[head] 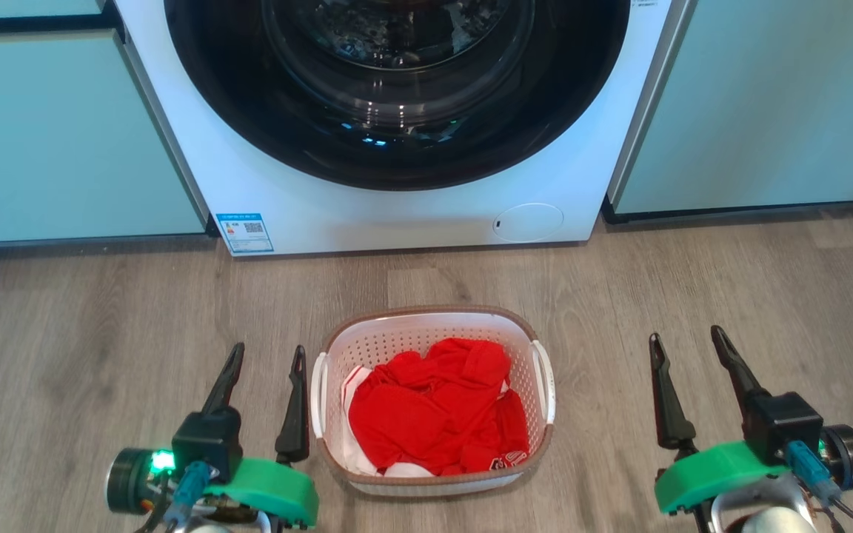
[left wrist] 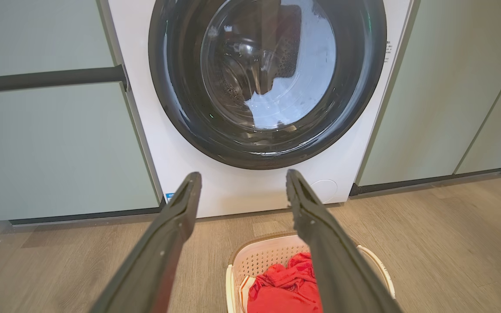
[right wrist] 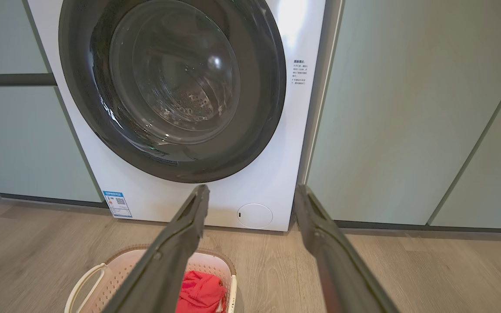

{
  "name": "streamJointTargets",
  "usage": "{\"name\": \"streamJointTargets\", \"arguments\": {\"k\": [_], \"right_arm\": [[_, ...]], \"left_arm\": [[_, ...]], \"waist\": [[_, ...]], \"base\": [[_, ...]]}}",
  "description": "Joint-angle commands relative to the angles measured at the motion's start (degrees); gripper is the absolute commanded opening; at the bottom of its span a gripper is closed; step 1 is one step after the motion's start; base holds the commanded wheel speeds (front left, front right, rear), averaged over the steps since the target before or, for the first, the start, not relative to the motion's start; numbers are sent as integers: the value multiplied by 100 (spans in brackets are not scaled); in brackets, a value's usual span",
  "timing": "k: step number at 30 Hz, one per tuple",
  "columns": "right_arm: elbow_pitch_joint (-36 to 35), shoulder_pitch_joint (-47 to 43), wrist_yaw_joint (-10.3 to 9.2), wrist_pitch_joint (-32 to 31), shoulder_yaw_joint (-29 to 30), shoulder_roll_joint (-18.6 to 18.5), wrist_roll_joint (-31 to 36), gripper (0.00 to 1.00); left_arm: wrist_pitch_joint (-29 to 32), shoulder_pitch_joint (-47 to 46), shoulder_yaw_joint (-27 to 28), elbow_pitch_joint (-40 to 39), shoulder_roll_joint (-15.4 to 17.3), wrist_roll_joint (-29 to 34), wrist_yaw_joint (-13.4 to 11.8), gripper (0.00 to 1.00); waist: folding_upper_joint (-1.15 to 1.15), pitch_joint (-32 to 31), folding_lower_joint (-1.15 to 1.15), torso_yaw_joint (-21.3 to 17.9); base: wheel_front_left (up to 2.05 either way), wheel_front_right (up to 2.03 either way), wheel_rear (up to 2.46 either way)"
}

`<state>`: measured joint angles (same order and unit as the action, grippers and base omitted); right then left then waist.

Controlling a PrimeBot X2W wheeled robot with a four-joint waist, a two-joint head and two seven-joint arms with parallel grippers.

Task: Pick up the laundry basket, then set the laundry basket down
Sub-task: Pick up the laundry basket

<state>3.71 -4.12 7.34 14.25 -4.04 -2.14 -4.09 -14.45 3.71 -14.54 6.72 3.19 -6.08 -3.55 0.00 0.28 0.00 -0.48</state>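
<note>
Left gripper [head: 269, 348] in the head view is released, its two dark fingers parted and grasping nothing, with the laundry basket [head: 426, 312] standing on the wooden floor [head: 101, 318] just to its right; the basket's white left handle [head: 317, 392] lies just beside the gripper's inner finger, and whether they touch cannot be told. Right gripper [head: 684, 333] is likewise spread and holds nothing, and the basket sits to its left, apart from it across a strip of bare floor. A crumpled red garment [head: 434, 407] lies inside the basket, and a white washing machine [head: 397, 215] with a dark round door stands beyond both grippers, between pale green cabinets [head: 64, 133]. From the left wrist, the left gripper [left wrist: 242, 174] shows its fingers wide apart with the washing machine [left wrist: 233, 195] ahead of the tips; the basket [left wrist: 263, 256] sits low between the fingers, partly behind the right one, red garment [left wrist: 281, 282] inside. From the right wrist, the right gripper [right wrist: 251, 188] is also parted, and the basket [right wrist: 115, 278] lies low and to the left, partly behind its left finger, the garment [right wrist: 200, 289] showing red
</note>
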Motion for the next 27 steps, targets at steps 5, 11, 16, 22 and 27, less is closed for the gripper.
{"name": "streamJointTargets", "arguments": {"k": [5, 11, 16, 22, 27], "right_arm": [[-125, 188, 14, 74, -100, -74, -3, 100], [105, 458, 14, 74, -100, -74, -74, 100], [352, 893, 14, 74, -123, -74, -89, 100], [675, 1678, 14, 74, -68, -74, -141, 100], [973, 2225, 14, 74, -85, -74, -225, 100]], "left_arm": [[-55, -206, 140, -111, -31, 0, -34, 100], [-55, -460, 150, 95, -31, -14, 6, 100], [-55, -869, 168, 349, -31, -82, 42, 100], [-55, -1603, 261, 802, -31, -170, 69, 100], [-55, -2160, 341, 1165, -31, -309, 64, 100]], "waist": [[0, 131, 0, -2], [0, 507, 0, -32], [0, 1051, 0, -70], [0, 1964, 0, -121], [0, 2635, 0, -153]], "base": [[0, 0, 0], [0, 0, 0], [0, 0, 0], [0, 0, 0], [0, 0, 0]]}}
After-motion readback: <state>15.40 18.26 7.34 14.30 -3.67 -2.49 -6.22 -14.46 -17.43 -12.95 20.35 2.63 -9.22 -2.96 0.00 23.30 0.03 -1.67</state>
